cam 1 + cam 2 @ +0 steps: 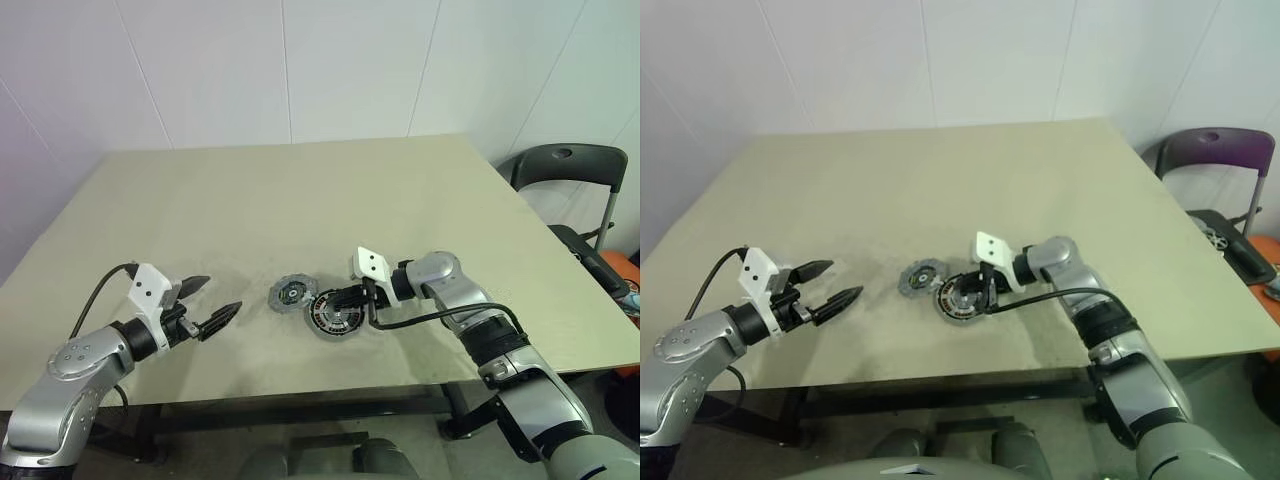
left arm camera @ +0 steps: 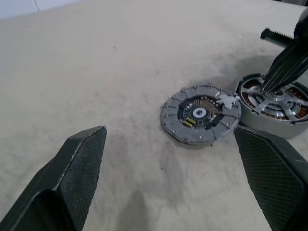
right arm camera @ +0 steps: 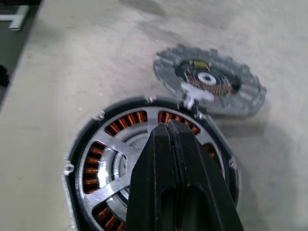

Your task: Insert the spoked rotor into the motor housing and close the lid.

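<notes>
1. Broadly, a beige worktop (image 1: pixel 300 200) carrying every part, with a dark chair (image 1: pixel 570 170) off its far right corner.
2. Left hand (image 1: pixel 212 305) near the front left edge, well apart from the parts, fingers spread wide, nothing between them.
3. Right hand (image 1: pixel 350 300) near the middle of the front edge, fingers pressed together, their tips down on the centre of the spoked rotor (image 3: pixel 103 154); gripping nothing that can be made out.
4. Motor housing (image 1: pixel 335 315) flat on the worktop close to the front edge, copper windings visible through the gaps between the spokes.
5. Spoked rotor seated inside the motor housing, hub under the shut fingertips.
6. Lid (image 1: pixel 292 293) flat on the worktop just beside the motor housing, toward the left edge, its rim right against the housing, dark centre facing up.
</notes>
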Motion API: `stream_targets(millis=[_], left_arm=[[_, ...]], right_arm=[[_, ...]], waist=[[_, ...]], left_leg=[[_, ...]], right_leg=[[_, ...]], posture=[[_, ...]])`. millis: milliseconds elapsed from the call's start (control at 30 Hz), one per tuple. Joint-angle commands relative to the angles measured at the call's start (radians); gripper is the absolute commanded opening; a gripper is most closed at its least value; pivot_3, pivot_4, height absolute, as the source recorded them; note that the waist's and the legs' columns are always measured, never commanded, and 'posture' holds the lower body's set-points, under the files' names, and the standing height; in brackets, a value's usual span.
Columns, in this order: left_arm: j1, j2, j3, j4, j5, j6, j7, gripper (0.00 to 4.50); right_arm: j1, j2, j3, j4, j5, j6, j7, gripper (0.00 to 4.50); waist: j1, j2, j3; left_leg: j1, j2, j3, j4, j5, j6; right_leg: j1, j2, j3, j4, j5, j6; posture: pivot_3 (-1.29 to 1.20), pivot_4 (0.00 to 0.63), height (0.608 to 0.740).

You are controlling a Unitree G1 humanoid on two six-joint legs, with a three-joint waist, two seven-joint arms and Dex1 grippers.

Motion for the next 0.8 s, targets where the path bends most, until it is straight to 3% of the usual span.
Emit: stream_targets(millis=[33, 133, 233, 600, 633, 800], left_arm=[[0.014, -0.014, 0.012, -0.044, 0.009, -0.024, -0.003, 4.50], [0.023, -0.026, 0.006, -0.047, 0.022, -0.035, -0.008, 4.50], [0.019, -0.034, 0.006, -0.052, 0.026, -0.046, -0.017, 4.50], [0.042, -0.054, -0.001, -0.043, 0.059, -0.075, -0.027, 4.50], [0.043, -0.058, -0.002, -0.048, 0.059, -0.074, -0.026, 4.50], [0.041, -0.065, -0.006, -0.055, 0.063, -0.070, -0.024, 4.50]], right_arm=[[-0.087, -0.031, -0.015, -0.035, 0.010, -0.037, 0.073, 0.01], [-0.160, -0.076, 0.032, 0.000, -0.042, -0.091, 0.161, 0.01], [-0.232, -0.095, 0.074, 0.055, -0.096, -0.169, 0.213, 0.60], [-0.345, -0.109, 0.211, 0.264, -0.283, -0.784, 0.276, 4.29], [-0.349, -0.107, 0.223, 0.281, -0.299, -0.837, 0.271, 4.48], [-0.394, -0.098, 0.268, 0.365, -0.380, -1.063, 0.204, 4.48]], waist=[[0.000, 0.000, 0.000], [0.000, 0.000, 0.000], [0.000, 0.000, 0.000], [-0.003, 0.000, 0.000], [-0.003, 0.000, 0.000], [-0.003, 0.000, 0.000]], left_leg=[[0.000, 0.000, 0.000, 0.000, 0.000, 0.000], [-0.001, 0.000, 0.000, -0.001, 0.000, 0.000], [-0.001, 0.000, 0.000, -0.001, 0.000, 0.000], [-0.001, 0.000, 0.000, -0.001, 0.000, 0.000], [-0.001, 0.000, 0.000, -0.001, 0.000, 0.000], [0.000, 0.000, 0.000, -0.001, 0.000, 0.000]], right_leg=[[0.000, 0.000, 0.000, 0.000, 0.000, 0.001], [-0.001, 0.000, 0.000, 0.000, 0.001, 0.001], [-0.001, 0.000, 0.000, 0.000, 0.001, 0.001], [-0.002, 0.000, 0.000, 0.000, 0.001, 0.001], [-0.001, 0.000, 0.000, 0.000, 0.001, 0.001], [-0.001, 0.000, 0.000, 0.000, 0.000, 0.000]], posture=[[0.00, 0.000, 0.740], [0.00, 0.000, 0.740], [0.00, 0.000, 0.740], [0.00, 0.000, 0.740], [0.00, 0.000, 0.740], [0.00, 0.000, 0.740]])
